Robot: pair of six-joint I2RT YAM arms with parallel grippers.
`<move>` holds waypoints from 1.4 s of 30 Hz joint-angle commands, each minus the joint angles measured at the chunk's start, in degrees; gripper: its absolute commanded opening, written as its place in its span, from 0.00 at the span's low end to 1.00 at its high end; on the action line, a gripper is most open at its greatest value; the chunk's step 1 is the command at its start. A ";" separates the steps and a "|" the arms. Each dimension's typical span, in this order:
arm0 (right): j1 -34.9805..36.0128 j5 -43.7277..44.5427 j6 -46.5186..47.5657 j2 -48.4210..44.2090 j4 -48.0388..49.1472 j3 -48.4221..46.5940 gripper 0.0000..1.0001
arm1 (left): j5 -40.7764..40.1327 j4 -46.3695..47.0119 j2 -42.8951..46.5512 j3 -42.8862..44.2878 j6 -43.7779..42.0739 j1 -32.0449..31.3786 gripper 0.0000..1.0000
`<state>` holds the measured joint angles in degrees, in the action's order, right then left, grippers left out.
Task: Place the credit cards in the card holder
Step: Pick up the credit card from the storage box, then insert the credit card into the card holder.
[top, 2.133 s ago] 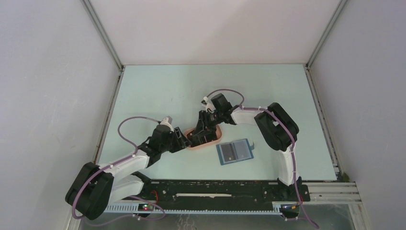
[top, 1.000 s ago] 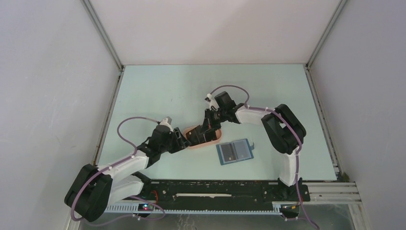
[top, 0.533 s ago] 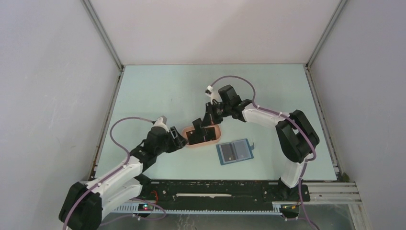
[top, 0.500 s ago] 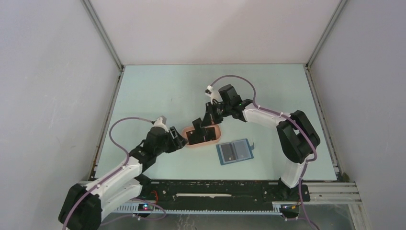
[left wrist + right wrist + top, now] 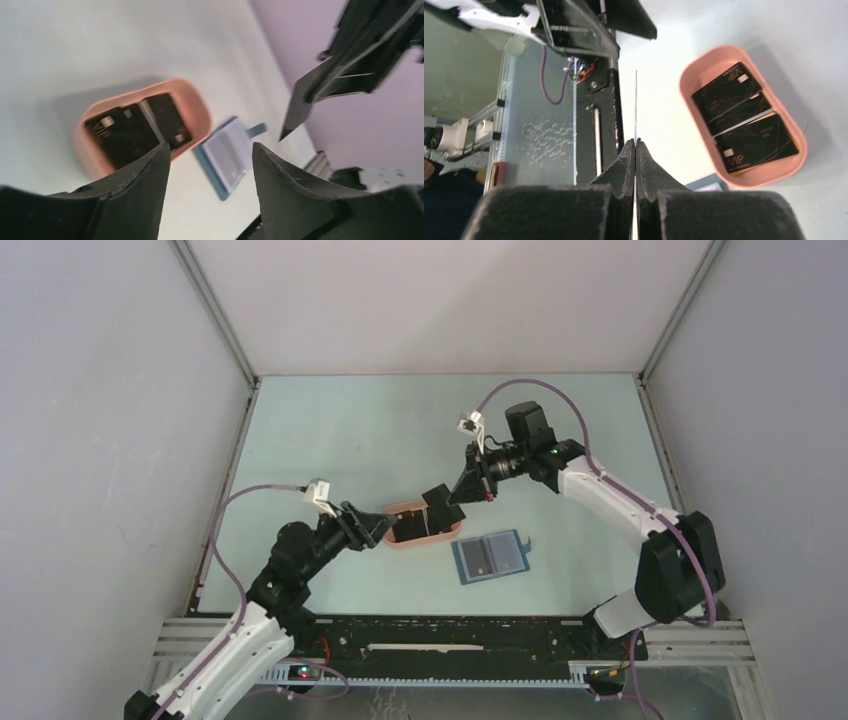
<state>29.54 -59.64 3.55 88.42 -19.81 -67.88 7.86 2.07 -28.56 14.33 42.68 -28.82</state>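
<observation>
My right gripper (image 5: 463,491) is shut on a black credit card (image 5: 441,506) and holds it in the air above the right end of the pink oval tray (image 5: 415,546). In the right wrist view the card (image 5: 636,102) shows edge-on between the shut fingers (image 5: 636,142). More black cards (image 5: 729,95) lie in the tray (image 5: 684,95), with a tan edge under one. The blue card holder (image 5: 490,556) lies open and flat to the right of the tray. My left gripper (image 5: 375,528) is open and empty at the tray's left end, and in its own view (image 5: 210,147) looks down on the tray.
The tray (image 5: 196,107) holds the remaining cards (image 5: 130,130). The card holder (image 5: 225,155) lies just beyond it. The enclosure walls stand to the left, right and back. The black base rail (image 5: 450,635) runs along the near edge.
My right gripper has lifted a black card out of the tray and moved up and to the right with it. My left gripper has moved up.
</observation>
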 commanded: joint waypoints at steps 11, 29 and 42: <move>-6.62 -22.54 10.66 -13.72 -3.62 15.97 0.00 | 2.09 41.37 -5.65 -7.92 -1.45 -16.98 0.73; -10.27 -20.60 5.18 -11.39 -0.87 17.43 0.00 | -3.79 55.41 -22.35 -7.53 -8.75 -24.53 0.73; -19.89 -15.08 7.91 -8.96 -11.43 21.62 0.00 | -3.25 55.67 -34.53 -5.46 -4.02 -25.26 0.70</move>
<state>11.09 -72.05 12.99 79.09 -31.40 -46.92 4.67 54.81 -59.02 7.20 36.60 -53.52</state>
